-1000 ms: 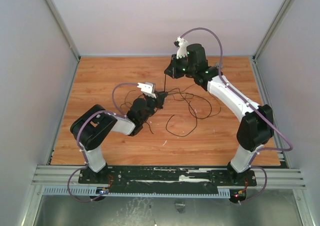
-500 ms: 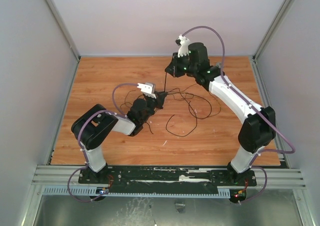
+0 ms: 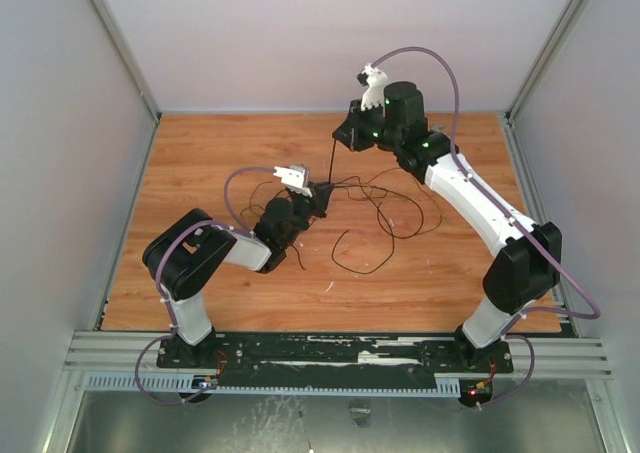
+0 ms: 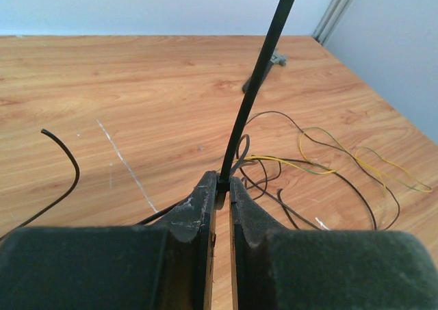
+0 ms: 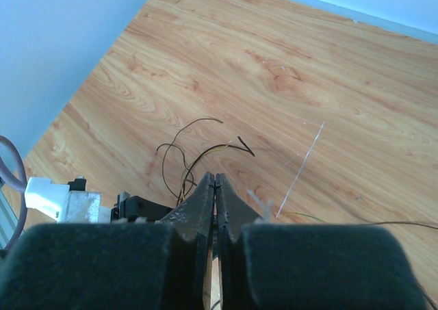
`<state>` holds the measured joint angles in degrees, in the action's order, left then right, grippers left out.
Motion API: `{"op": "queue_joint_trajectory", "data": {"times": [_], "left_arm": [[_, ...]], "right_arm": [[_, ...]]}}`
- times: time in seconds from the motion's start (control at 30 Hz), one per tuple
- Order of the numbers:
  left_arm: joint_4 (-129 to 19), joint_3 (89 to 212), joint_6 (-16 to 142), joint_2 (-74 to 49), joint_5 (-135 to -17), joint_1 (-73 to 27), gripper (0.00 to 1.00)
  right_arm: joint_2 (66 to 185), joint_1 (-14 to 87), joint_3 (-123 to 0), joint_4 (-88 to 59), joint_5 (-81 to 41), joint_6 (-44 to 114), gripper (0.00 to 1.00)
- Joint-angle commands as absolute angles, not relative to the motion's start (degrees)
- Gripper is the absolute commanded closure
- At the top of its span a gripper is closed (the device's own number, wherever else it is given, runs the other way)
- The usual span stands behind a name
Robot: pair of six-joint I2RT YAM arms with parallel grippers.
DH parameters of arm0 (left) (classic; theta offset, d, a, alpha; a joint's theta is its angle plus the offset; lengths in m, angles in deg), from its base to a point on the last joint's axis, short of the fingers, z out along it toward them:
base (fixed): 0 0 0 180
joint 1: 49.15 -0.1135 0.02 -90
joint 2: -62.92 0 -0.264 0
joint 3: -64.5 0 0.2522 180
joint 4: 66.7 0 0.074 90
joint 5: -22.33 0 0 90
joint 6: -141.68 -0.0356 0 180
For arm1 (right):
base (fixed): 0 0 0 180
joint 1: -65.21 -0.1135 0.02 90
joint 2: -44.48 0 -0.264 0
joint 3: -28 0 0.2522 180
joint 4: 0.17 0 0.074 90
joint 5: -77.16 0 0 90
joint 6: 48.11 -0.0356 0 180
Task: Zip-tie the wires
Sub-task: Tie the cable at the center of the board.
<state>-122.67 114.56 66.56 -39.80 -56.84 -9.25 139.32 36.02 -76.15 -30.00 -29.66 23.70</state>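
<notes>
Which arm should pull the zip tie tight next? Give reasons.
Probably right. The right gripper grips the top of the zip tie, raised clear to pull; the left gripper pins its bottom by the wires as anchor.

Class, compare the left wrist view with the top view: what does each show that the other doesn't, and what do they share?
Left wrist only: a close look at the left gripper pinching the zip tie at its lower end, and yellow strands among the wires. Top only: the left arm, the right arm, and the right gripper at the zip tie's upper end. Both: the zip tie, the loose wires, the wooden table.
</notes>
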Motion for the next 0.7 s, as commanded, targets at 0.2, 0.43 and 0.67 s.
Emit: {"op": "queue_joint_trajectory", "data": {"times": [0.2, 0.43, 0.67], "left_arm": [[-117.1, 113.39, 66.17, -41.85, -56.16, -8.78, 1.0], [-115.49, 113.27, 66.19, -38.65, -55.99, -8.8, 1.0], [-106.13, 116.2, 65.15, -32.71, -54.46, -8.89, 1.0]], "right_arm": [[133.74, 36.74, -78.7, -24.08, -27.95, 23.68, 1.0], [131.59, 37.13, -73.63, -21.09, -29.87, 25.3, 0.89], [123.07, 39.3, -62.92, -15.77, -31.11, 28.03, 0.43]]}}
